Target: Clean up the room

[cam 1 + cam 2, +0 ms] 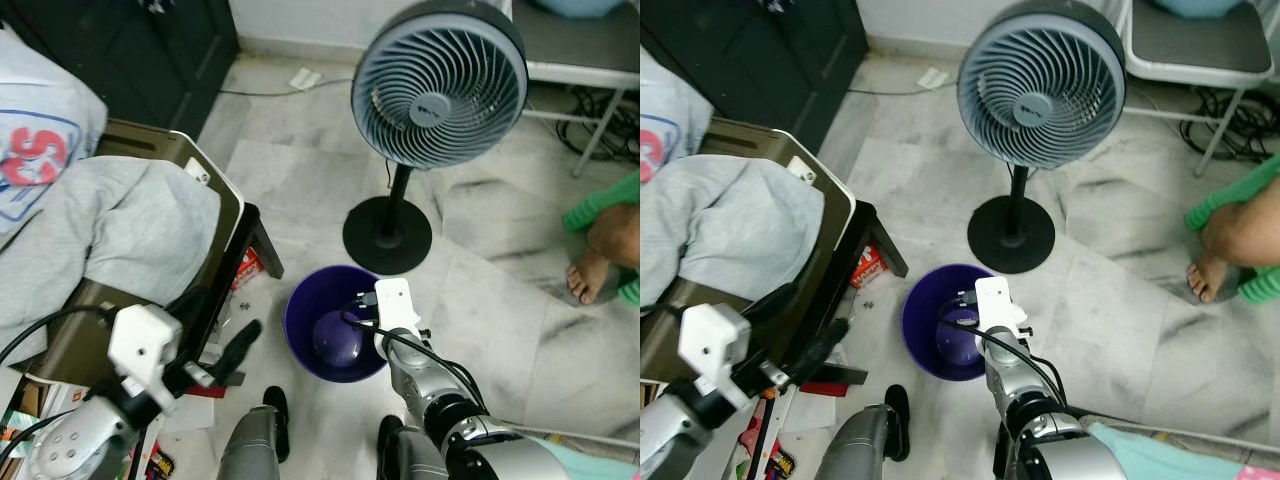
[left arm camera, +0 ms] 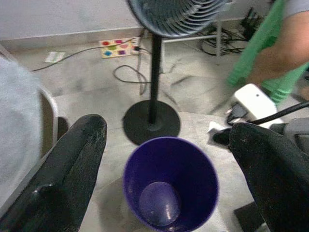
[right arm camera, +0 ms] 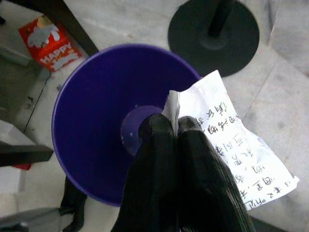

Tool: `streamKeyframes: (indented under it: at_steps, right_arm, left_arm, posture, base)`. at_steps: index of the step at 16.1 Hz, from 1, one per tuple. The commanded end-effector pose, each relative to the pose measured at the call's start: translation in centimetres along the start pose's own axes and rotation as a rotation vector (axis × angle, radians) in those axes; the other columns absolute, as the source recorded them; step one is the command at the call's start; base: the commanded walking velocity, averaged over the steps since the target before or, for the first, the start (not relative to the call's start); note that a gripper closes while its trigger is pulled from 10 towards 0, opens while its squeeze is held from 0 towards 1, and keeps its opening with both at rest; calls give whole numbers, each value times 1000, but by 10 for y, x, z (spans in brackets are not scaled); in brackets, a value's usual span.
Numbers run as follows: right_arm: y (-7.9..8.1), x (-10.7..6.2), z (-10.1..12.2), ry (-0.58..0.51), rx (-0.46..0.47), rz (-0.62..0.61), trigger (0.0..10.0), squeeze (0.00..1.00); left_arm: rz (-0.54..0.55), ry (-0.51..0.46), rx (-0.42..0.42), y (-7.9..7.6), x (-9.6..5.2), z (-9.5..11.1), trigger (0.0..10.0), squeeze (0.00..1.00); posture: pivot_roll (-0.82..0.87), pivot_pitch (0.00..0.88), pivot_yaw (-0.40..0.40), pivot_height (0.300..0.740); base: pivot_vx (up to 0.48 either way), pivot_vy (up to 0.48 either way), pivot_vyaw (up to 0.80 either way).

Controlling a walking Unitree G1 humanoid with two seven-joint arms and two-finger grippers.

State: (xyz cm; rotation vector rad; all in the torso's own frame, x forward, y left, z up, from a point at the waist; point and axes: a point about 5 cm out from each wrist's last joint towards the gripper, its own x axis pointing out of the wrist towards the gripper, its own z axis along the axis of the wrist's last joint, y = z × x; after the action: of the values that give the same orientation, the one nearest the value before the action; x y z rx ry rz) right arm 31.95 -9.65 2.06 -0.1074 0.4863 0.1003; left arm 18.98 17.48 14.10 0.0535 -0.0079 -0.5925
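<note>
The right hand [image 3: 170, 126] hangs over the open mouth of the purple bin [image 3: 96, 96], its two black fingers pressed together on the edge of a crumpled sheet of paper [image 3: 231, 154] covered in handwriting; the sheet hangs out past the bin's rim on the side toward the fan, over bare marble floor [image 1: 300, 160]. Directly below the fingertips is the bin's round bottom. The left hand [image 2: 169, 140] is held back on the other side of the bin, its fingers spread wide with nothing between them, and through the gap the whole bin mouth shows. Just beyond the bin from the right hand stands the black round base of a pedestal fan [image 1: 438, 82], close to the rim but not touching it. On the left hand's side a dark chair [image 1: 215, 215] heaped with grey clothing [image 1: 120, 230] crowds in, one black leg reaching near the bin, and a red carton [image 3: 48, 41] lies on the floor by that leg. Under the left arm papers and small litter [image 1: 40, 410] are scattered. Farther off on the right hand's side a person's bare foot [image 1: 588, 280] rests on the floor, with green fabric beside it. Between the fan base and that foot the floor lies open. A small white card and a cable lie along the far wall.
</note>
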Motion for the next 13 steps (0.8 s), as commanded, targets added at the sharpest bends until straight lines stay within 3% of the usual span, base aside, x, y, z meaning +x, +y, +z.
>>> streamKeyframes:
  at_steps: [1,3,4,6,8,10,11,12,13]
  right_arm:
    - [9,-2,-9,51,-1,19,10000,0]
    - [8,-1,-3,12,-34,-4,10000,0]
    - [15,1,17,-93,-68,12,10000,0]
    - [20,1,28,-147,-90,29,10000,0]
    - [25,2,42,-192,-93,32,10000,0]
    - [25,2,42,-191,-89,35,10000,0]
    - [26,2,40,-189,-92,37,10000,537]
    - [26,2,39,-189,-88,44,10000,1000]
    - [27,2,38,-193,-96,47,10000,1000]
  left_arm:
    - [-7,30,3,-3,-3,-1,10000,0]
    - [-6,36,2,-3,-5,0,10000,0]
    - [-1,39,4,-2,-5,1,10000,0]
    - [2,40,4,-1,-4,1,10000,0]
    - [5,42,5,-1,-2,2,10000,0]
    - [8,44,4,-1,-2,1,10000,0]
    - [12,48,2,-2,-3,1,10000,0]
    - [16,50,1,-2,-2,0,10000,0]
    - [24,46,6,-1,-1,1,10000,0]
  posture:
    - [313,429,111,740]
    - [325,432,124,740]
    - [326,435,128,740]
    - [324,430,127,740]
    - [323,429,123,740]
    - [322,428,120,740]
    - [324,427,118,740]
    - [323,426,117,740]
    - [322,426,115,740]
  base:
    - [0,0,0]
    - [0,0,0]
    - [0,0,0]
    - [0,0,0]
    - [0,0,0]
    - [0,0,0]
    - [0,0,0]
    - [0,0,0]
    - [0,0,0]
